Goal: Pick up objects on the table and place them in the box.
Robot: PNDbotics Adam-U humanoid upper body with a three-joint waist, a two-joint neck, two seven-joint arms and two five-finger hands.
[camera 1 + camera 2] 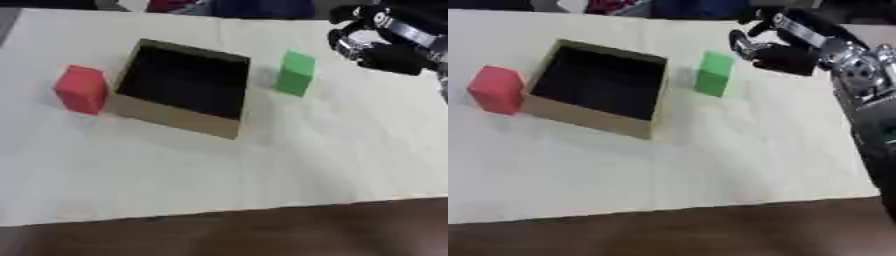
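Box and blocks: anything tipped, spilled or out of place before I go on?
Nothing stands out. The box sits flat and open, skewed to the table edge. The red block stands beside its left wall, the green block apart on its right. The right hand hovers near the green block, holding nothing.

lab test bench | pale covered table [262, 165] | toy blocks, box

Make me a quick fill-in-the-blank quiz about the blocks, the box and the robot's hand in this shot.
1. The block touching the box's left side is ____.
2. The block nearest the right hand is ____.
3. The number of blocks inside the box is ____.
4. The right hand holds ____.

Missing words: red; green; zero; nothing
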